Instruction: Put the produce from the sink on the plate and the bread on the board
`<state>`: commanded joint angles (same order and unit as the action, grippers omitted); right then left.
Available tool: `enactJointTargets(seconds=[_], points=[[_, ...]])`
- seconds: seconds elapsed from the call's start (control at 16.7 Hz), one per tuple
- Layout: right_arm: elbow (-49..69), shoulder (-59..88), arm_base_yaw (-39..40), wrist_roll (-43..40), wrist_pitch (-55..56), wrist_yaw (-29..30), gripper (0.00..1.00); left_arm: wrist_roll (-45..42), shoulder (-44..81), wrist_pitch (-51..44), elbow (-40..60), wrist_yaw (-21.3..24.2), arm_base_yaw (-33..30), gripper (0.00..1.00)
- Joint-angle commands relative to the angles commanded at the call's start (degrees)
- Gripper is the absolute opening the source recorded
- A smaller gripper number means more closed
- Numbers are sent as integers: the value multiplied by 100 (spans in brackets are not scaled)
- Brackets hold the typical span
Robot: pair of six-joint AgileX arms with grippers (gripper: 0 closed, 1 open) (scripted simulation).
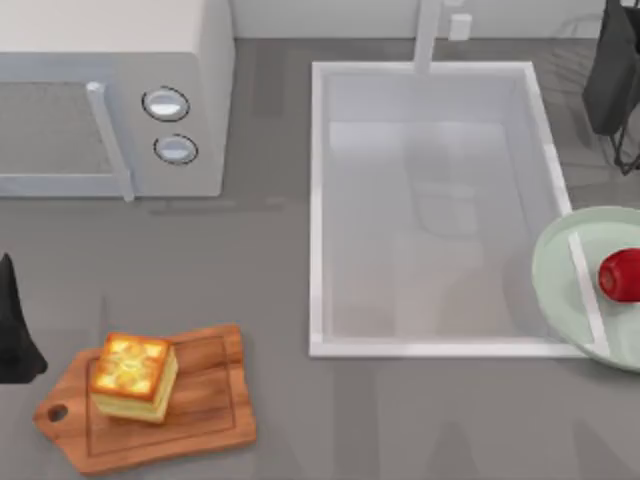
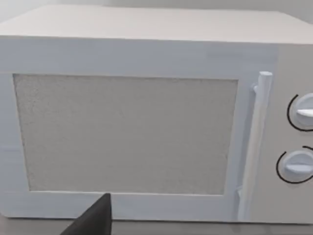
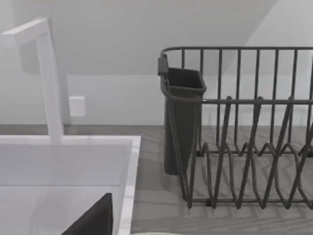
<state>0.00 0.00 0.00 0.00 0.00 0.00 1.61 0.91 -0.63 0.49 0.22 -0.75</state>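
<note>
Both task things already lay at their goals. The bread (image 1: 135, 377), a thick square block with a toasted top and pale layered sides, sat on the wooden cutting board (image 1: 200, 415) at the lower left of the surface (image 1: 260, 270). The produce (image 1: 622, 275), small, glossy and red, rested on the mint-green plate (image 1: 560, 270), which overlapped the right rim of the sink (image 1: 316, 200).

We judged the bread soft and light, likely to crush if squeezed hard; best taken across its two flat sides, low on the block. The produce looked firm but slick and roundish, prone to rolling, so a hold across its widest part seemed safest.

Our left end effector (image 1: 15, 335) sat at the left edge, just beside the board's handle end and apart from the bread, facing the microwave (image 2: 146, 107). Our right end effector (image 1: 615, 75) was out of the top view, off its right side, well apart from the produce, facing the dish rack (image 3: 244, 147). We could not tell whether either end effector was open or closed.
</note>
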Motion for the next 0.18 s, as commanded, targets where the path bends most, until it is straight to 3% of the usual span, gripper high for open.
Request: enactJointTargets(seconds=[0.18], points=[[0, 0, 0, 0, 0, 0, 100, -161, -91, 64, -49, -22, 75, 100]])
